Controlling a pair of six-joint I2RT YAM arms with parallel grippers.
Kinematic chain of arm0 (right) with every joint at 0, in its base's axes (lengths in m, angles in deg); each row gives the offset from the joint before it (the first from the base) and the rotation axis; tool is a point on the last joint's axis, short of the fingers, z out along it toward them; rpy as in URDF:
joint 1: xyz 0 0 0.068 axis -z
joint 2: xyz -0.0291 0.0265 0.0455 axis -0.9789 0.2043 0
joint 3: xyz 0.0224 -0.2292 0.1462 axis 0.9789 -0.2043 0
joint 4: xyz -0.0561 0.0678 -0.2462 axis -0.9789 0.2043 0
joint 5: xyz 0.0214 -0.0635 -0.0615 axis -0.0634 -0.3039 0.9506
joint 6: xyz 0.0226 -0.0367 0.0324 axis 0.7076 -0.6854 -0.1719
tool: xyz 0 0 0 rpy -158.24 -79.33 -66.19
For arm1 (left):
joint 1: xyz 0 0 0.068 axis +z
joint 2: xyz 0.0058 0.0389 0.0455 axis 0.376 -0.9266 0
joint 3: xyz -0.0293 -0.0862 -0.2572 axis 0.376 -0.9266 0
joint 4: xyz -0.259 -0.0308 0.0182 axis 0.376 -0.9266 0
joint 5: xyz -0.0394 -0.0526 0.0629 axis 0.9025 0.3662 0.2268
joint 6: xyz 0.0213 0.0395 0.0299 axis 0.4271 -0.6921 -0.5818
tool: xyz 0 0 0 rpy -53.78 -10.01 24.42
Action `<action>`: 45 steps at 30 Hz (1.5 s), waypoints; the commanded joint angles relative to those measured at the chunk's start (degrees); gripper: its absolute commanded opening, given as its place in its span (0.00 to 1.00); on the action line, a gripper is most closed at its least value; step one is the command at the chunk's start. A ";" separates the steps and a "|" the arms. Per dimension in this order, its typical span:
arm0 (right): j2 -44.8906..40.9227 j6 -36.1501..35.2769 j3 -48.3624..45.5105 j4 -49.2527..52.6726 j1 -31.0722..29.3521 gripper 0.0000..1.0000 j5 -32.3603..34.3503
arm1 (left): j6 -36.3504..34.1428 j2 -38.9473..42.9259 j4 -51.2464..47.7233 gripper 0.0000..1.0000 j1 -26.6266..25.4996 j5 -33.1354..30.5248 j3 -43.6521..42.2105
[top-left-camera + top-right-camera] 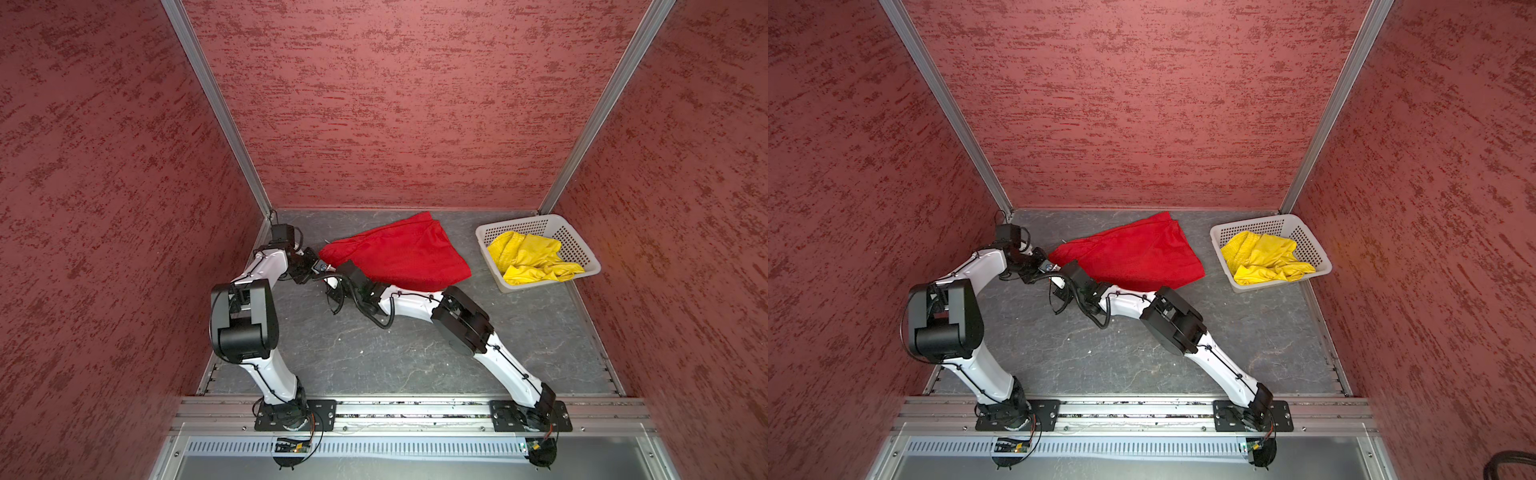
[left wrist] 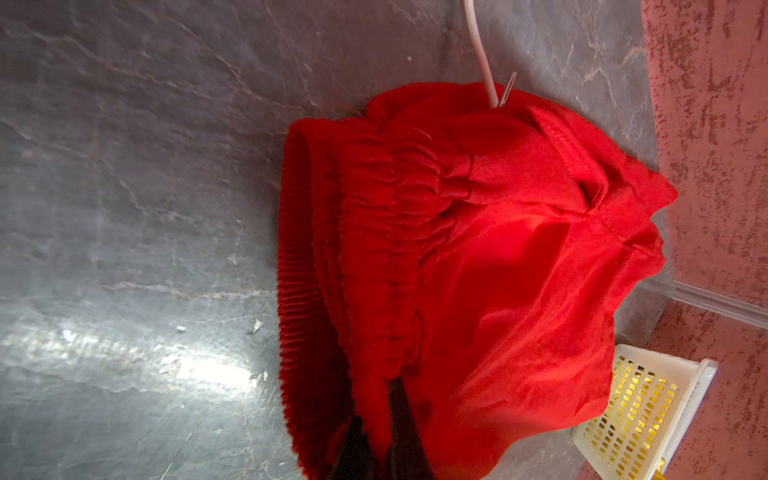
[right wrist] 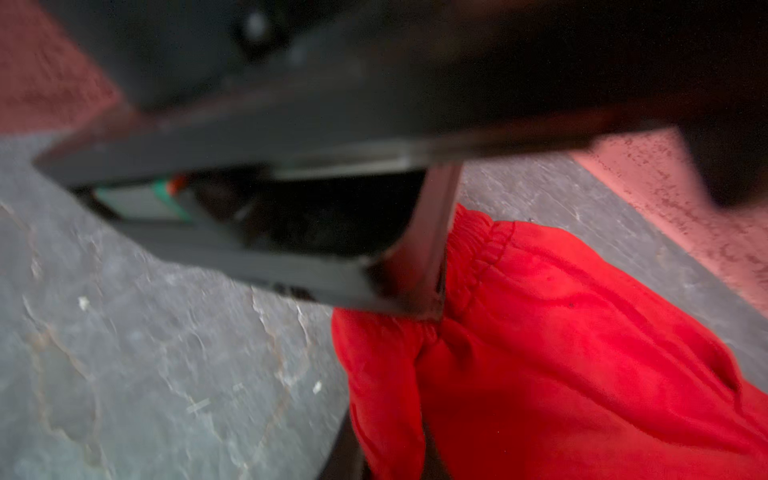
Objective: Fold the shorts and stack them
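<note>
Both arms bend inward and meet at the red shorts' [image 1: 399, 253] 8 o'clock corner. The left gripper [image 2: 378, 432] pinches the gathered waistband, jaws nearly together. The right gripper [image 3: 390, 457] is closing on bunched red cloth beside it. The red shorts lie at the table's [image 1: 374, 353] 12 o'clock. At 2 o'clock the white basket [image 1: 577, 245] holds the crumpled yellow shorts [image 1: 528, 257].

In the right wrist view a large dark blur [image 3: 332, 104] takes up nearly half, hiding part of the red shorts [image 3: 582, 353]. In the left wrist view the left gripper [image 2: 376, 403] and white basket [image 2: 665, 358] are cut off by the frame edge. In both top views the right arm [image 1: 415, 301] covers the shorts' near edge.
</note>
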 commanded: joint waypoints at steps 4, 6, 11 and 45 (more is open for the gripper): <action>-0.36 3.80 -1.22 -0.08 0.59 0.00 0.00 | 4.75 6.25 3.53 0.85 1.13 5.45 -4.90; -1.87 5.29 -3.65 -2.34 1.00 0.00 -0.02 | 6.87 10.07 6.74 0.99 2.94 5.27 -8.59; -4.66 8.90 -7.05 -5.18 1.86 0.00 -1.27 | 10.65 14.64 14.74 1.00 5.67 5.94 -16.14; -10.30 21.85 -12.53 -8.56 3.64 0.00 -6.50 | 33.61 -1.17 60.66 0.98 -4.79 11.25 -27.63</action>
